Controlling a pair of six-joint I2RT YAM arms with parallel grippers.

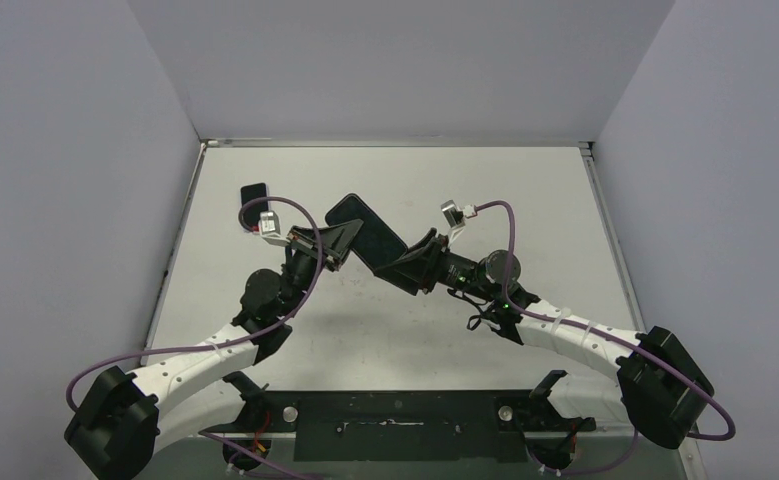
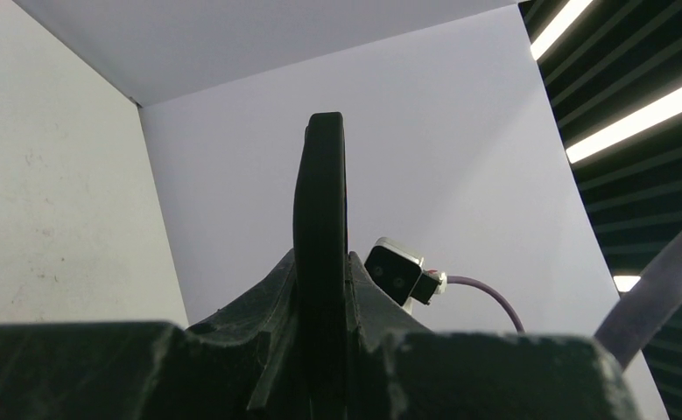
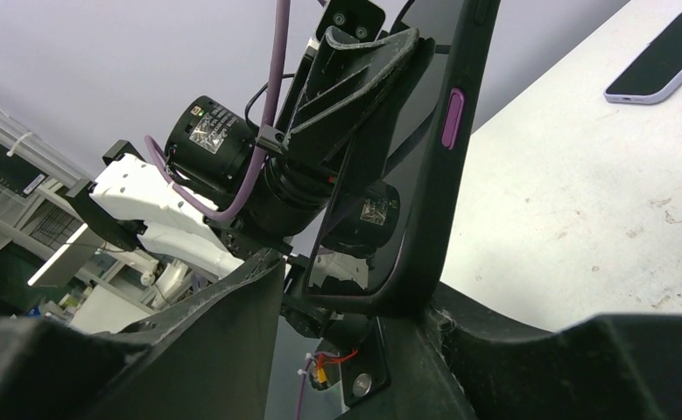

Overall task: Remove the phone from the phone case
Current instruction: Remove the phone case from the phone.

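Two-handed job above the table (image 1: 565, 250), centre frame: my left gripper (image 1: 341, 239) is clamped tight on the phone case (image 1: 365, 228), phone (image 3: 363, 254) inside; my right gripper (image 1: 405, 264) gapes partway around its lower corner. I should pinch only the case lip there, then peel it off gently.

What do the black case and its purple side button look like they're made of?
The case is probably soft rubbery plastic or silicone: matte black, rounded edge, dull highlights. The side button is likely the same moulded material, matte purple and raised. The screen looks like glass, judging by its mirror-like reflections.
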